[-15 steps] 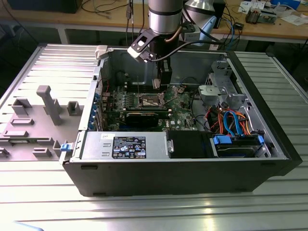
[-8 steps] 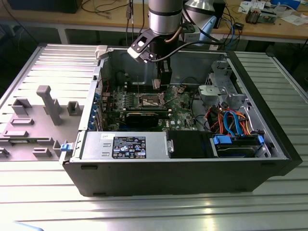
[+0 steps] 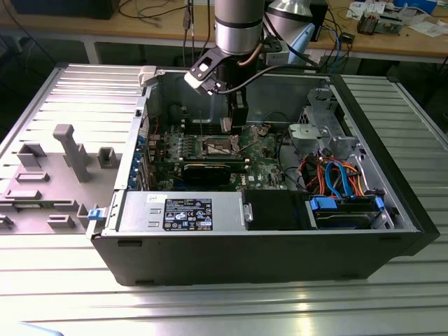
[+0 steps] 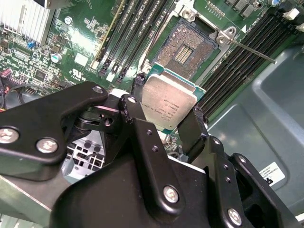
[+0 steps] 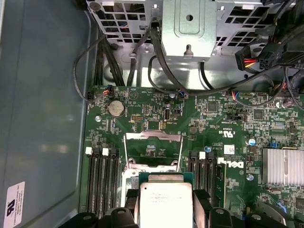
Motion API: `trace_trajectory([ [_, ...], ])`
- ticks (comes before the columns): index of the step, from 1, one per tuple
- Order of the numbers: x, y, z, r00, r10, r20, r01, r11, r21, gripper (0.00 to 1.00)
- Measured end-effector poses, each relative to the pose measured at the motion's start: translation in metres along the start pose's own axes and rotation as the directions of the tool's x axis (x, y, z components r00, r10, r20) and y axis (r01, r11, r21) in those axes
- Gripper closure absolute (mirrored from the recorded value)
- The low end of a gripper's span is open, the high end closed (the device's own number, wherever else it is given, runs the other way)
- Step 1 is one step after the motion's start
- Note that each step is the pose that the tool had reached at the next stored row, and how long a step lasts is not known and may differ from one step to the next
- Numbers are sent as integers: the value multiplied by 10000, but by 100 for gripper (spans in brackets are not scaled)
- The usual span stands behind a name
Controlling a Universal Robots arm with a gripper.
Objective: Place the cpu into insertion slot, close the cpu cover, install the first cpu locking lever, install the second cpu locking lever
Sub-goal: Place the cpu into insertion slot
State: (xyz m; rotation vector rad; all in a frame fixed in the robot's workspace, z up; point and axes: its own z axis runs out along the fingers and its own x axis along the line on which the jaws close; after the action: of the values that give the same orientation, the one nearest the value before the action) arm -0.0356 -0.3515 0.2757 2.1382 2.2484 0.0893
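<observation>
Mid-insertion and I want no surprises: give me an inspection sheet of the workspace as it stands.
Surface: ribbed metal table carrying the open computer case.
Job's things: cpu held short of the insertion slot, not seated; slot bare; cpu cover raised; a locking lever sticks out unlatched.
Clutter: grey plastic fixture on the exterior view's left.
Tool: tool shut on the cpu.
Cables: orange and blue cables inside the case, apart from the slot.
Surroundings: workbench behind the table.
</observation>
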Motion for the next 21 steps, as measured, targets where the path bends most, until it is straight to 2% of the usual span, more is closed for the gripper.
trace_trajectory([
  [21,0,-2,35,10000,29,2,-29,10000,-1,46],
])
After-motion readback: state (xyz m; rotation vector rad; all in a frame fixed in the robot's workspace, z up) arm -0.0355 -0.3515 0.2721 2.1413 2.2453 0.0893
